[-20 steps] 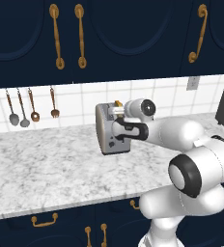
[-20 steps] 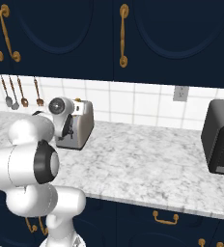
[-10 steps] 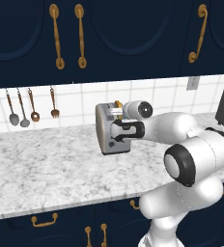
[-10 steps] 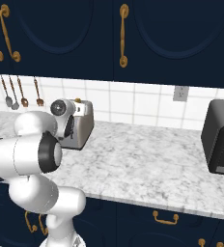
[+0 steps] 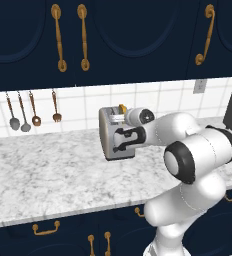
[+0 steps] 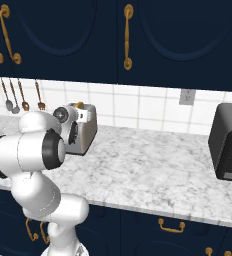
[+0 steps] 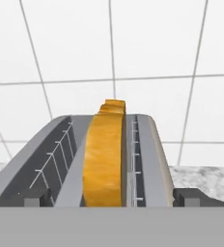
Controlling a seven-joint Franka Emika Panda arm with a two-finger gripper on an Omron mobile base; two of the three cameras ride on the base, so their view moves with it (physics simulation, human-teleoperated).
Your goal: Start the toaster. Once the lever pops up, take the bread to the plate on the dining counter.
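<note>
The pincer point(image 7: 111, 200) stands wide just above the toaster point(image 7: 147, 159), its tips either side of the golden, rough-crusted bread point(image 7: 104, 154) upright in one slot; grey rounded metal box on marbled tabletop point(image 5: 48, 175).

**Item counts**

One toaster point(image 5: 117, 135) with two slots, one bread point(image 7: 104, 154) slice standing in one of them. One black appliance point(image 6: 230, 141) at the surface's right edge. Four utensils point(image 5: 33, 110) hanging on the wall. One wall outlet point(image 6: 187, 96). One surface point(image 6: 153, 175).
</note>
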